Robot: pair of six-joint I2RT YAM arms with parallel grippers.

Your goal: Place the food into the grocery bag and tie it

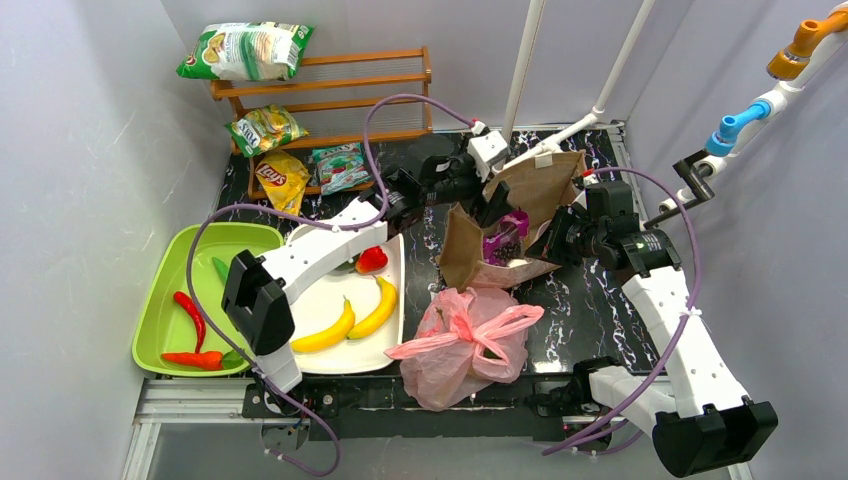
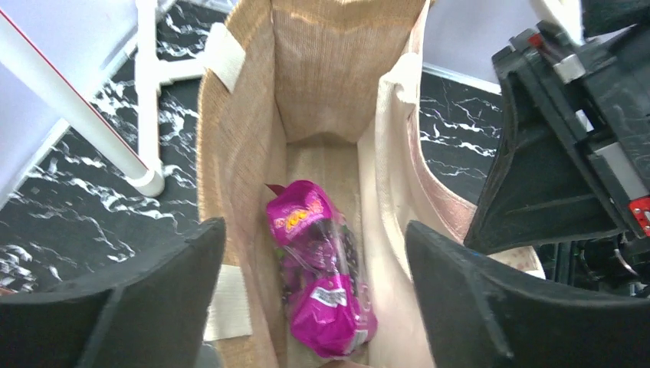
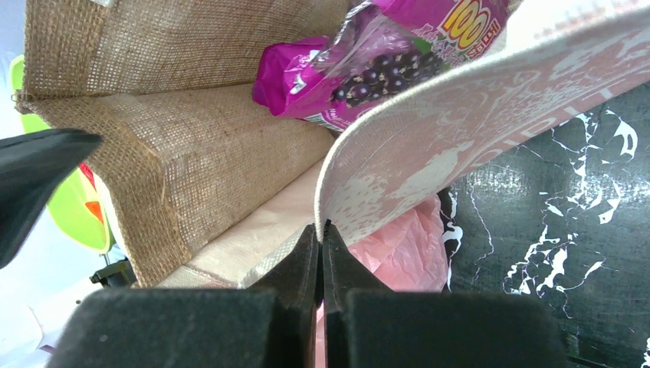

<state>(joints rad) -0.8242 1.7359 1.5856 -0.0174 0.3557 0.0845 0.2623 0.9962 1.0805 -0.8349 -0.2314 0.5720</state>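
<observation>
Two yellow bananas lie on a white tray at the front left. The pink grocery bag lies crumpled near the table's front edge, with neither gripper touching it; a patch of the grocery bag shows behind my right fingers. My left gripper hangs open over the mouth of a brown burlap bag. A purple snack packet lies inside that bag. My right gripper is shut on the burlap bag's pale rim.
A green tray with red chillies sits at the far left. A red fruit rests on the white tray. A wooden rack with chip bags stands at the back. White pipes rise behind the burlap bag.
</observation>
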